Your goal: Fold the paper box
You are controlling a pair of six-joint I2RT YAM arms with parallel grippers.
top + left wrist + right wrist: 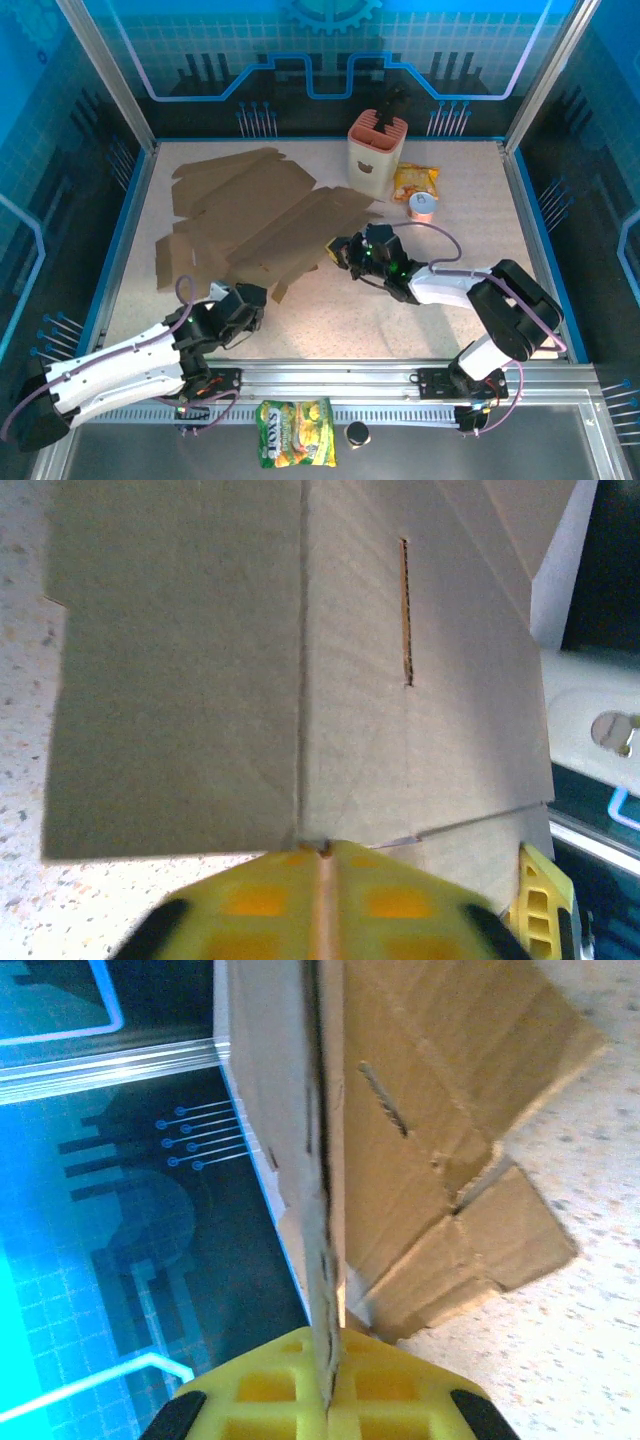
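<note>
The paper box lies mostly flat on the worktop — the right fingers pinch one lifted edge; the left fingers sit at its near edge — I cannot tell their grip.

Speckled table (flat cardboard, snack bag)

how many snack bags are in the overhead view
2: one yellow-orange snack bag at the far side of the table, one green-yellow snack bag on the near ledge below the arm bases. More could hide under the cardboard.
</note>
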